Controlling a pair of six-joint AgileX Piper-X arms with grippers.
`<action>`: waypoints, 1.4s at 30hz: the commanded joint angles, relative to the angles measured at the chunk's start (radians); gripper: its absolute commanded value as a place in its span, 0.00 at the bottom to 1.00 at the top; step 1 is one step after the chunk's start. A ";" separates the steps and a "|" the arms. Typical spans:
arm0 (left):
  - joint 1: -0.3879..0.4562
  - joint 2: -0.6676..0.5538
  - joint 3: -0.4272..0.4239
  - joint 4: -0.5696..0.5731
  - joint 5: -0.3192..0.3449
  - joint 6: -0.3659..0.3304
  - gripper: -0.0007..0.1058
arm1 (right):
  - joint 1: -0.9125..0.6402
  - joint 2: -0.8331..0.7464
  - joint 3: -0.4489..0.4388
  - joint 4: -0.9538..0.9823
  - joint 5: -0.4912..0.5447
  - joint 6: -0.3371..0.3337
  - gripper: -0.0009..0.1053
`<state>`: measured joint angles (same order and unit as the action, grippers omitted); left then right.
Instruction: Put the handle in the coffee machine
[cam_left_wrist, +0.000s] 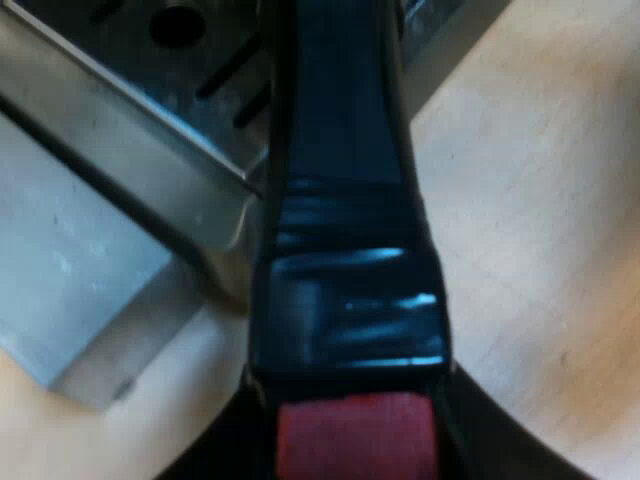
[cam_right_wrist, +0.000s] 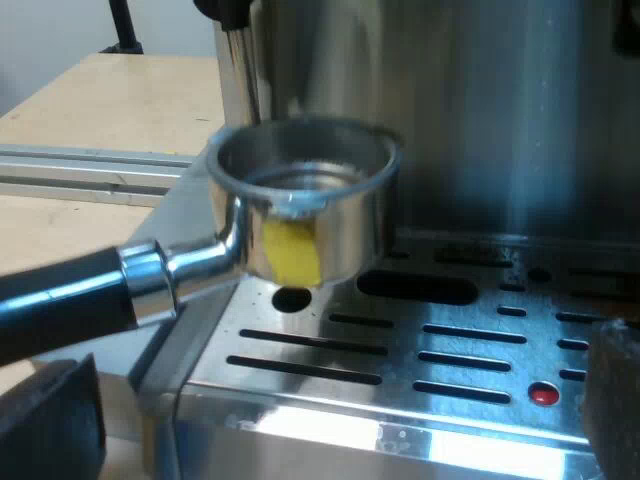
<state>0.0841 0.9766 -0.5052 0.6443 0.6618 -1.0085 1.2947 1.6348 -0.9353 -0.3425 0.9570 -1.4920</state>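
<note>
Left gripper (cam_left_wrist: 350, 385) squeezing holder (cam_left_wrist: 345, 200) by dark handle, near red end (cam_left_wrist: 355, 440). Holder's metal cup hanging over drip tray (cam_right_wrist: 450, 360), under machine (cam_right_wrist: 500, 120) front. Right gripper (cam_right_wrist: 335, 380) gaping wide, holding nothing.

Setting: a lab or workshop bench, by appearance.
- Counter (cam_right_wrist: 100, 90): pale wood board, plain and unfinished-looking.
- Rail (cam_right_wrist: 80, 170): aluminium profile running along the counter.
- Post (cam_right_wrist: 122, 25): black, standing on the counter's far part.
- Wall (cam_right_wrist: 50, 30): plain and pale, behind the post.
- Machine (cam_right_wrist: 480, 120): steel espresso unit with a slotted drip tray (cam_right_wrist: 400, 370), set on the counter as a test piece.
</note>
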 joint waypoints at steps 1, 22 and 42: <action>0.001 0.019 -0.034 -0.018 0.071 0.062 0.01 | -0.014 0.015 0.002 -0.055 0.010 -0.027 0.94; 0.001 0.243 -0.192 -0.018 0.131 0.177 0.01 | -0.084 0.051 0.002 -0.189 -0.005 -0.110 0.94; 0.001 0.273 -0.260 -0.020 0.161 0.174 0.01 | -0.095 0.094 0.002 -0.417 -0.034 -0.319 0.94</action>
<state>0.0851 1.2600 -0.7447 0.6469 0.7568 -0.8323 1.2041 1.7304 -0.9328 -0.7413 0.9249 -1.7960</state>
